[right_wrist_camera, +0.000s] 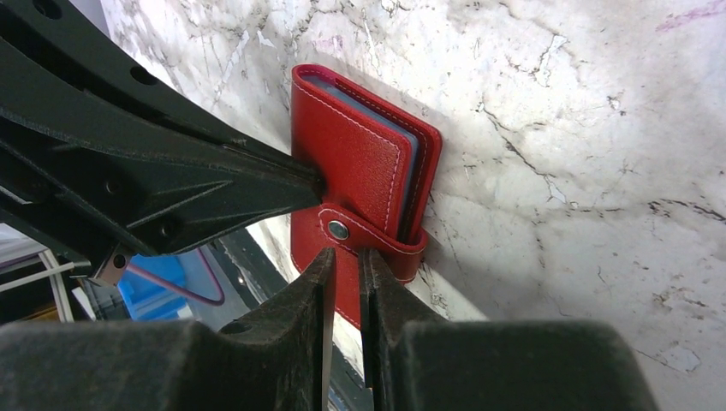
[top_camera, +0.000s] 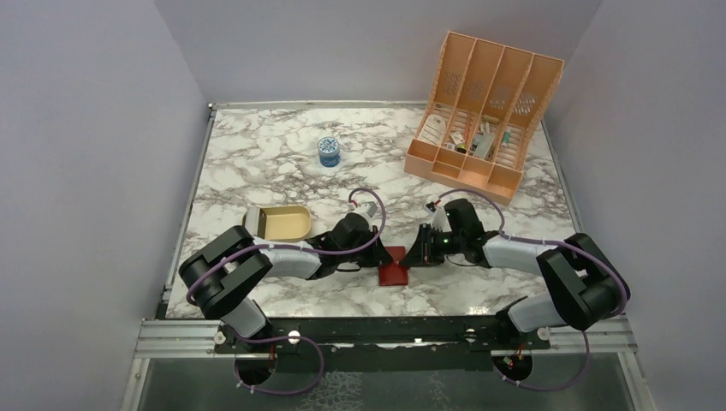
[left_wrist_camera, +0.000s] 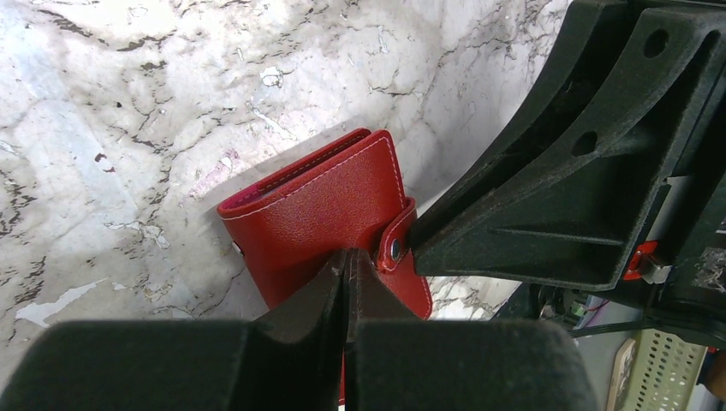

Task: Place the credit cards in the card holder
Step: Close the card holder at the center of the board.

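Note:
The dark red card holder [top_camera: 395,267] lies folded shut on the marble table between my two grippers, its snap strap wrapped round the open side [right_wrist_camera: 360,163]. Pale grey-blue inner layers show at its edge. No loose credit card is in view. My left gripper [left_wrist_camera: 347,257] is shut, its tips resting on the holder's cover [left_wrist_camera: 325,205], next to the snap. My right gripper [right_wrist_camera: 342,254] is shut to a thin slit, its tips at the strap by the snap, with nothing seen between them. In the top view the left gripper [top_camera: 377,254] and right gripper [top_camera: 411,255] meet over the holder.
A shallow tan tray [top_camera: 282,223] sits to the left behind my left arm. A small blue jar [top_camera: 329,151] stands at the back middle. A large peach slotted organizer [top_camera: 484,111] stands at the back right. The table's front edge and black rail [top_camera: 385,330] are close below the holder.

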